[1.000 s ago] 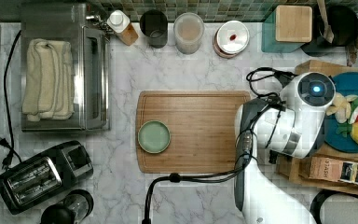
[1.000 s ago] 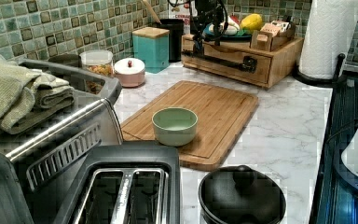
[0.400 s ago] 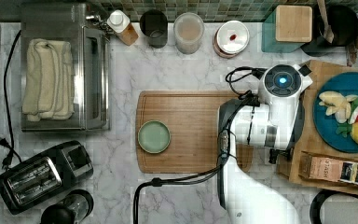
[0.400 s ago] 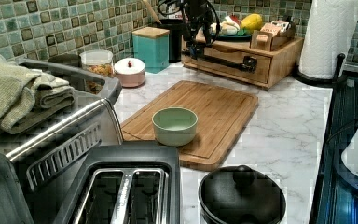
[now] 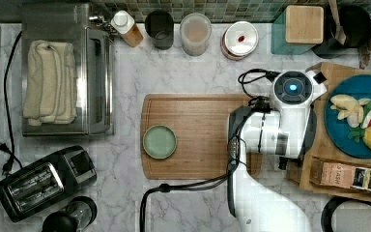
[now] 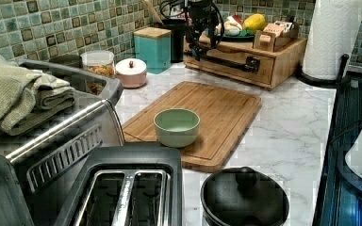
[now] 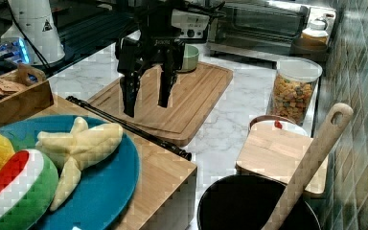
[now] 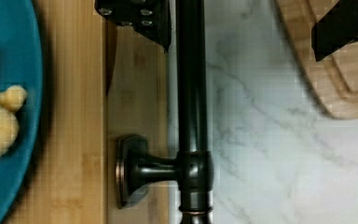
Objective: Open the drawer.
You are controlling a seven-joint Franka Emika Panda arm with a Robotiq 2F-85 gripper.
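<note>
Right view has the tool (image 7: pixel 147 96) hanging above the drawer's black bar handle (image 7: pixel 129 128), its two dark fingers (image 7: pixel 129 91) spread wide apart and pointing down, one toward the wooden box, the other out over the cutting board (image 7: pixel 182 103). The tool is released and grips nothing; its tips end a little above the bar. In the wrist view the bar (image 8: pixel 192 93) runs straight between the two fingers, with one finger (image 8: pixel 137 16) over the wood on the box side and the other (image 8: pixel 342 28) over the cutting board's corner (image 8: pixel 349 79). One handle mount (image 8: pixel 135 170) shows there, fixed to the drawer front.

The drawer (image 6: pixel 235 63) sits directly beneath the tool in the low wooden box on the marble countertop (image 6: pixel 287 132); in the left view its front lies flush with the box, closed, and the bar (image 6: pixel 226 61) spans it. Just behind the tool, on top of the box, rests a blue plate (image 7: pixel 105 187) with toy fruit (image 7: pixel 76 143). A green bowl (image 5: pixel 160 141) stands on the cutting board on the far side of the tool from the plate, well apart from it. From the top view the white arm (image 5: pixel 270 159) covers the drawer's front edge, beside the plate (image 5: pixel 340 121).
</note>
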